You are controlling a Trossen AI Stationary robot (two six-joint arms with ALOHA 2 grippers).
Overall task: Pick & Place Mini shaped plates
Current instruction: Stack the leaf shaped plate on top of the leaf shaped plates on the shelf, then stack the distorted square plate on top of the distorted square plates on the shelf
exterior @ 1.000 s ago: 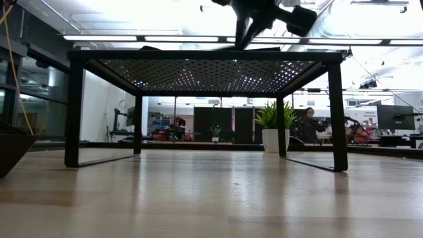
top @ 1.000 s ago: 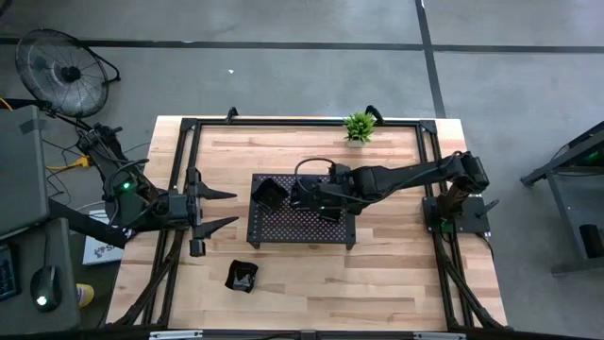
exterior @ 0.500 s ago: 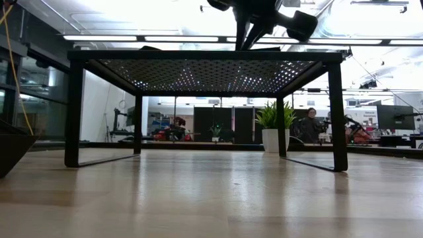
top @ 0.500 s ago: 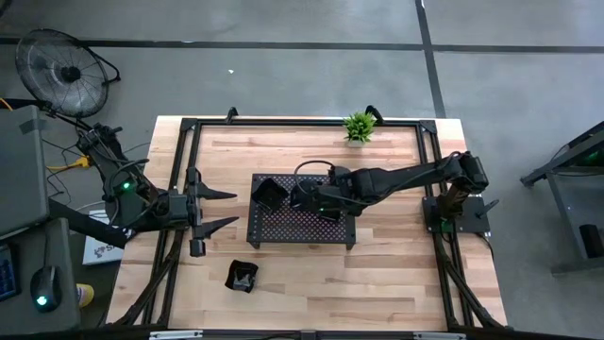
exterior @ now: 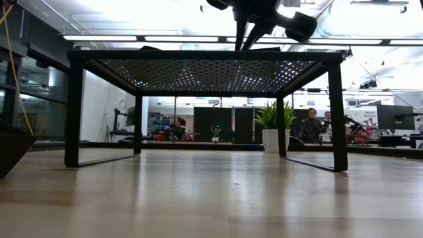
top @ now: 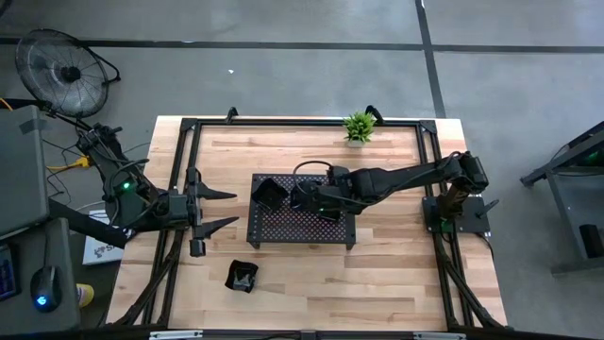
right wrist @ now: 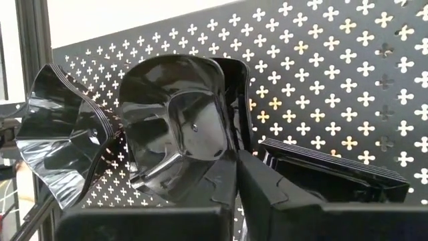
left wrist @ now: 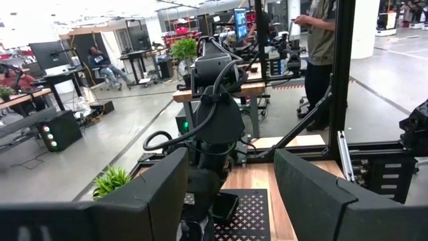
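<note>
Several glossy black mini shaped plates sit on the dark perforated tray (top: 302, 231): a wavy-rimmed one (right wrist: 63, 134) at its left end (top: 268, 193), a deep rounded one (right wrist: 180, 127) near the middle (top: 303, 195), and a flat rectangular one (right wrist: 334, 177). Another plate (top: 243, 276) lies on the table near its front edge. My right gripper (right wrist: 235, 161) reaches over the tray from the table's right and is shut on the rounded plate. My left gripper (top: 222, 210) hangs open at the table's left edge, holding nothing. My right gripper pinches the rounded plate's rim (right wrist: 207, 171) between its two fingers, at the edge nearest the gripper. The fingers (right wrist: 267, 187) slant down from the table's right side. The plate stands tilted with its hollow toward the gripper; whether it is clear of the tray I cannot tell.
The tray stands on four legs (exterior: 337, 112) over the wooden table (top: 377, 274). A small green plant (top: 359, 127) stands at the far edge. A black frame (top: 189, 142) borders the table. People stand in the room behind (left wrist: 321, 40).
</note>
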